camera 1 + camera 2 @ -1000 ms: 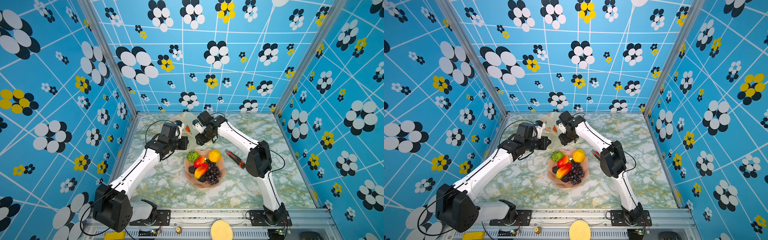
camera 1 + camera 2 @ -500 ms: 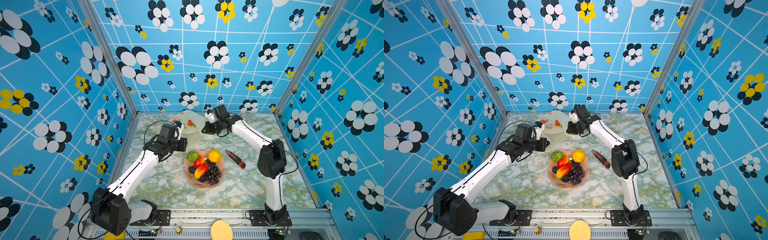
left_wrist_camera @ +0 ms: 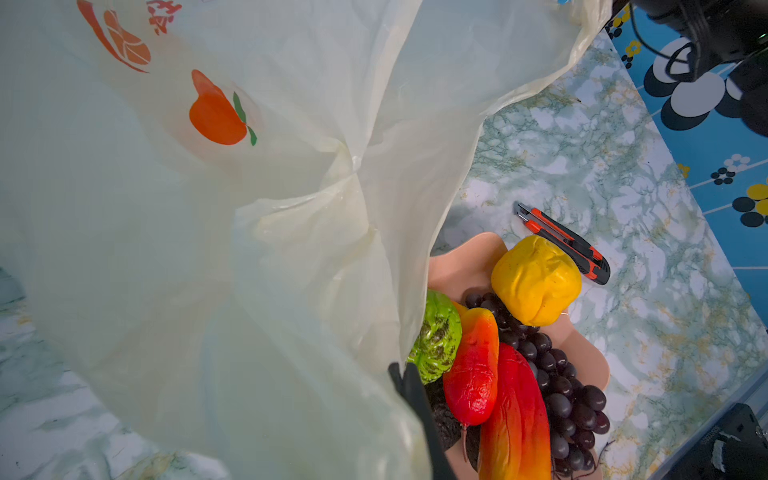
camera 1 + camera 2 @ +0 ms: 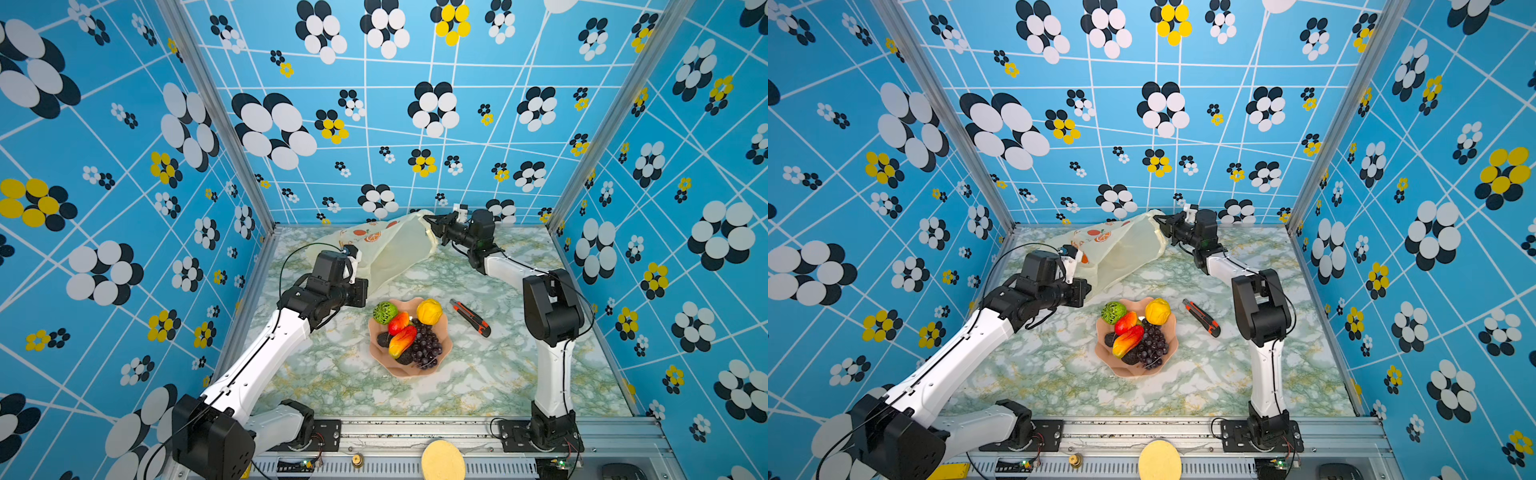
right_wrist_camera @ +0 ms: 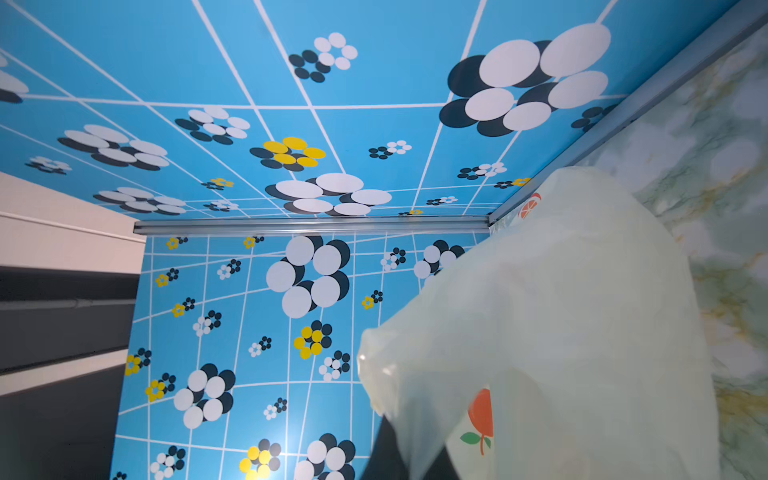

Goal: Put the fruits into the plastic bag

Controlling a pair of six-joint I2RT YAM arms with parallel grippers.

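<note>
The plastic bag (image 4: 390,249), at 12 o'clock from the dish (image 4: 390,368) in a top view, is thin, translucent cream film, softly creased, with a faint sheen. The dish is matt pink plastic. In it, the grapes (image 3: 561,386) are smooth and glossy, the two mangoes waxy and shiny, the lemon (image 3: 536,280) dull and dented, and the green ball (image 3: 438,336) bumpy. The black ovals (image 4: 382,340) seem rough, though they are small. At the dish's 2 o'clock the utility knife (image 4: 471,318) is hard plastic. The bench (image 4: 498,382) carries a smooth marble-pattern sheet with a slight gloss. The arm shells (image 4: 270,353) are glossy white plastic; the frame rails (image 4: 415,430) are brushed metal.
</note>
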